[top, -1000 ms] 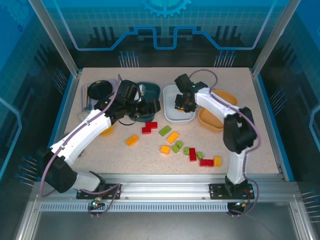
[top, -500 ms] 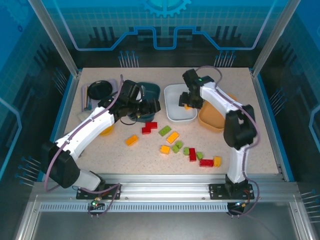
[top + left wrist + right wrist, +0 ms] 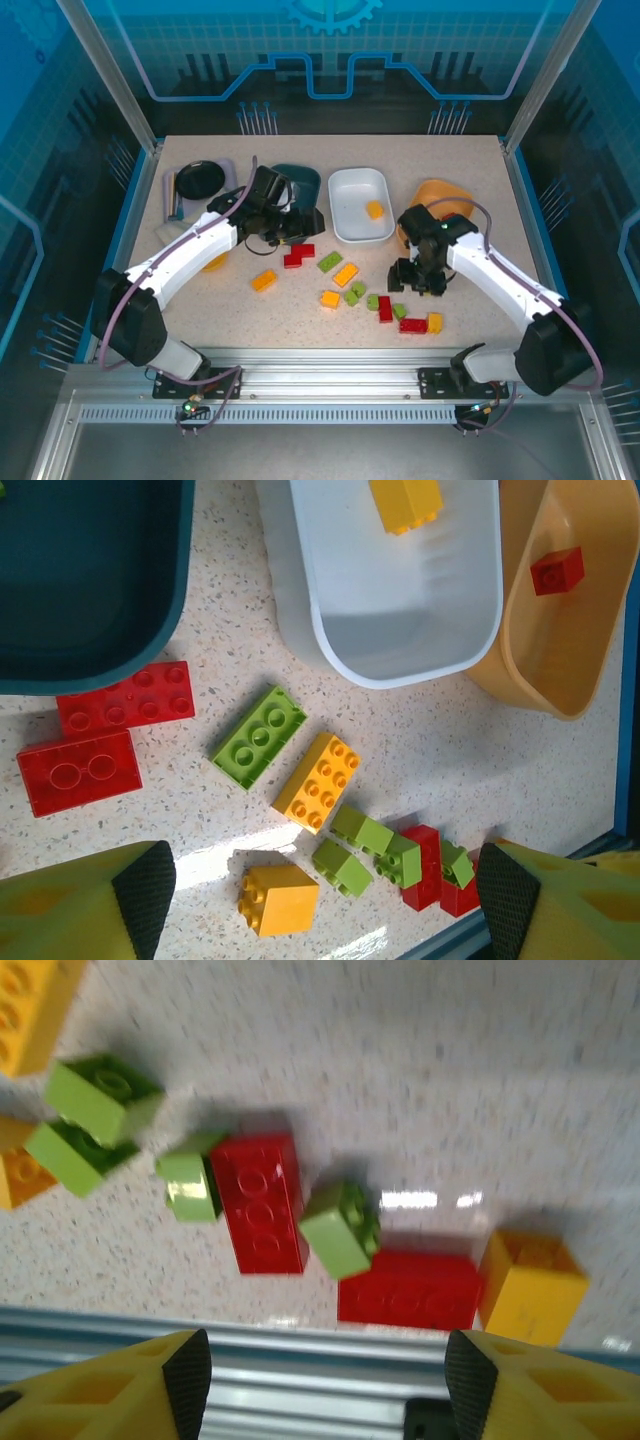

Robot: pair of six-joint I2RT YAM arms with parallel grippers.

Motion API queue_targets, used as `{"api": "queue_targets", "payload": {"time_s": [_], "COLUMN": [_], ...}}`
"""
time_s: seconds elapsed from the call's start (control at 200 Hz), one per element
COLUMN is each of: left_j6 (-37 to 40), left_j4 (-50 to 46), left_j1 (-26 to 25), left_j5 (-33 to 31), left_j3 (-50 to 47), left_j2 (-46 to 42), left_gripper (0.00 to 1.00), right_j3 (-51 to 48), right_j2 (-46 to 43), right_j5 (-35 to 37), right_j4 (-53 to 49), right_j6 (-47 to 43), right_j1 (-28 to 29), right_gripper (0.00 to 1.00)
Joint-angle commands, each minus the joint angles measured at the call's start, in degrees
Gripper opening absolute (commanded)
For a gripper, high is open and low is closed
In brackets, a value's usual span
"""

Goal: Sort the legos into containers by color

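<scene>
Loose legos in red (image 3: 298,255), lime green (image 3: 329,262) and orange-yellow (image 3: 346,274) lie scattered across the table's front middle. The white container (image 3: 345,222) holds one orange-yellow brick (image 3: 375,209). Left of it is the dark teal container (image 3: 300,180), and right of it the orange container (image 3: 445,192), which holds a red brick (image 3: 557,570). My left gripper (image 3: 305,222) hangs open above the table by the teal container (image 3: 90,580), nothing between its fingers (image 3: 145,890). My right gripper (image 3: 415,280) is open over a red brick (image 3: 268,1200), a green brick (image 3: 340,1228) and another red brick (image 3: 410,1288).
A lavender tray with a black bowl (image 3: 200,180) stands at the back left. A metal rail (image 3: 300,1330) runs along the front edge, just below the nearest bricks. An orange-yellow cube (image 3: 530,1285) lies at the right end of the cluster.
My right gripper opened over the white container, left an orange-yellow brick there, and swung forward to the front cluster. The left arm barely moved.
</scene>
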Motion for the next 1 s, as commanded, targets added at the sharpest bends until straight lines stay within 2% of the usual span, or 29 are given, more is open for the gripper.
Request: {"api": "queue_targets", "payload": {"time_s": [0.0, 0.175, 0.365, 0.495, 0.72, 0.995], "left_j6": [2.9, 5.0, 5.1, 5.2, 4.3, 4.3], "left_j4": [-2.1, -4.2, -2.8, -1.6, 0.1, -0.1], "left_j1": [-0.7, -2.0, -3.4, -3.9, -4.0, -4.0], "left_j5": [3.0, 4.6, 5.2, 5.1, 5.3, 5.4], "left_j3": [0.3, -2.0, -5.6, -6.7, -7.6, -7.4], "left_j2": [-0.3, -2.9, -6.3, -7.8, -8.7, -8.9], "left_gripper": [0.82, 0.82, 0.83, 0.83, 0.82, 0.82], "right_j3": [-2.5, -4.3, -15.2, -19.1, -23.7, -25.9], "right_j2": [-2.1, -5.6, -14.6, -18.7, -18.1, -11.9], "right_j5": [-3.9, 2.5, 0.3, 2.9, 2.2, 1.7], "right_j4": [-1.0, -4.5, 2.1, 6.0, 10.7, 18.9], "right_j6": [12.4, 28.2, 53.2, 65.8, 74.9, 75.9], "right_j1": [0.2, -0.2, 0.5, 1.2, 0.7, -0.8], "right_gripper": [0.65, 0.71, 0.74, 0.76, 0.77, 0.75]}}
